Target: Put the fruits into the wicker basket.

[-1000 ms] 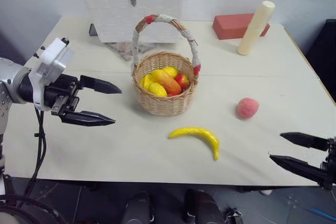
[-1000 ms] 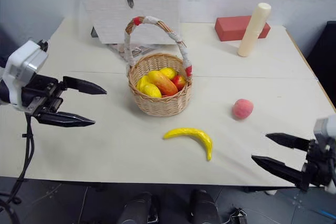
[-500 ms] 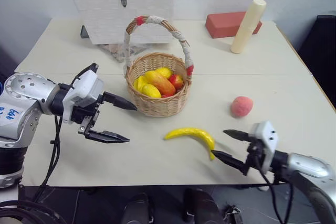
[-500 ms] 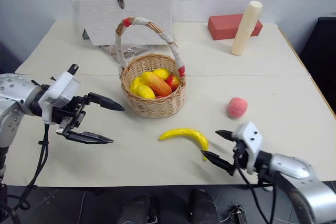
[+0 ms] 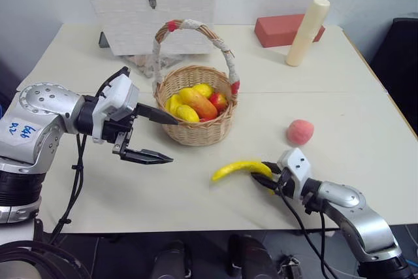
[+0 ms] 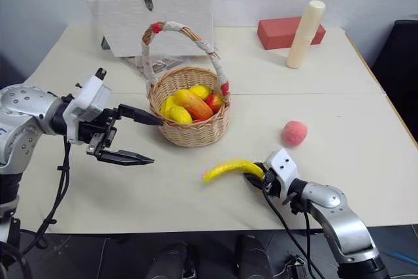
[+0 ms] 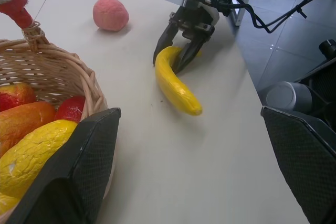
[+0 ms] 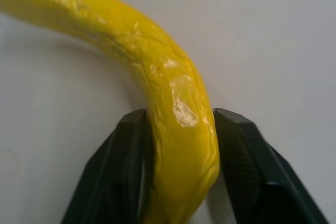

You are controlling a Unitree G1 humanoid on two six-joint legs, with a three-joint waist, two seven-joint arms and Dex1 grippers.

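Note:
A long curved yellow banana (image 5: pixel 236 168) lies on the table in front of the wicker basket (image 5: pixel 196 136). My right gripper (image 5: pixel 264 176) is shut on the banana's right end; in the right wrist view both black fingers (image 8: pixel 131 145) press against its sides. The pink peach (image 5: pixel 300 132) rests on the table to the right, apart from both grippers. The basket, with its tall wrapped handle (image 5: pixel 196 25), holds several yellow, orange and red fruits. My left gripper (image 5: pixel 174 140) stands open and empty just left of the basket.
A white lidded box (image 5: pixel 153 8) stands behind the basket. A red brick (image 5: pixel 281 29) and a leaning cream cylinder (image 5: pixel 307 31) sit at the back right. The table's front edge (image 5: pixel 196 227) runs just below the banana.
My right gripper moved in from the right edge to the banana and shut on its end; the banana shifted slightly. My left gripper drew closer to the basket.

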